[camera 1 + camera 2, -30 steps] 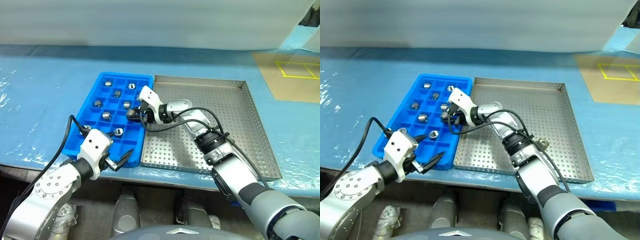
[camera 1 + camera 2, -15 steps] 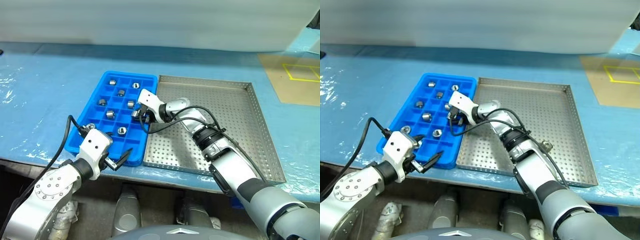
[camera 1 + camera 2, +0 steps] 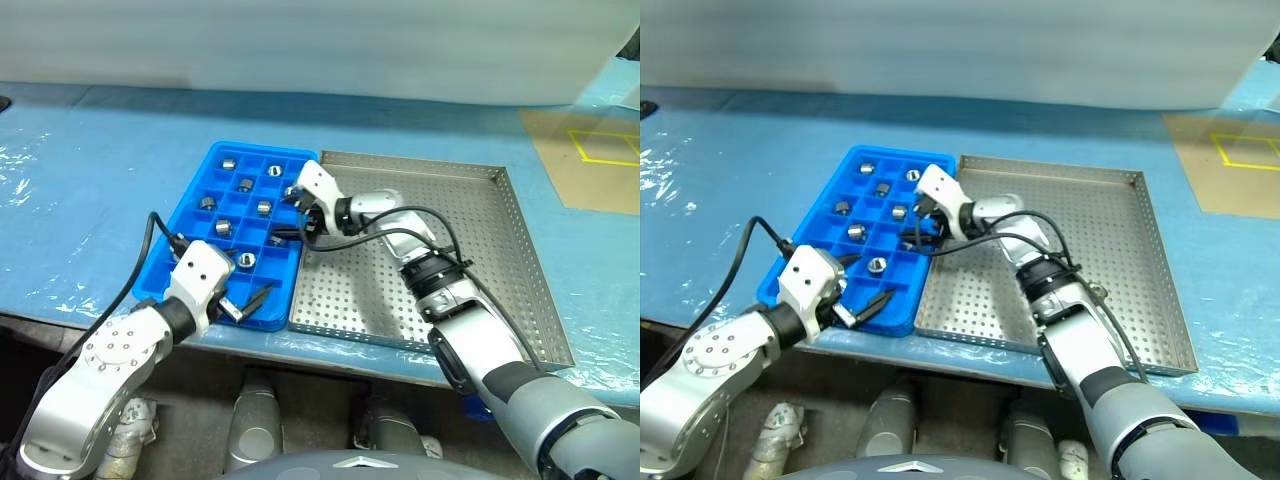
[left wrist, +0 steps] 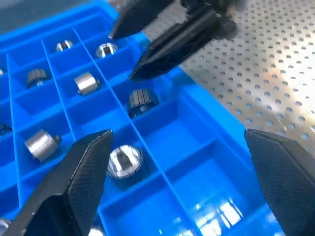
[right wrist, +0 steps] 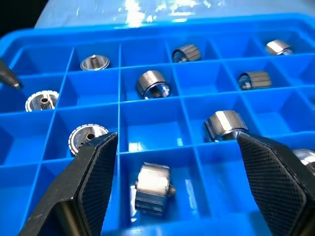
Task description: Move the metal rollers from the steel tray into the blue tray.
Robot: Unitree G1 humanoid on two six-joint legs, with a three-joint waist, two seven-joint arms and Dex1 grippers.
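Observation:
The blue tray (image 3: 200, 240) lies on the table with the steel tray (image 3: 470, 270) touching its right side. Several metal rollers sit in separate compartments of the blue tray, one (image 3: 222, 226) near its middle. My right gripper (image 3: 294, 217) hangs open over the blue tray's right column. In the right wrist view a roller (image 5: 153, 189) lies loose in the compartment below, between the two fingers (image 5: 93, 182). My left gripper (image 3: 246, 282) is open over the blue tray's near edge with nothing in it. The steel tray's perforated floor is bare except for one roller beside my right arm.
Pale blue sheeting (image 3: 90, 170) covers the table around both trays. A tan patch with yellow tape lines (image 3: 590, 150) lies at the far right. The table's front edge runs just below the trays. In the left wrist view the right gripper's black fingers (image 4: 167, 34) reach over the tray.
My right gripper has opened and let go of a roller, which now lies in a compartment. That hand drifted right towards the tray's edge. My left gripper barely moved over the blue tray.

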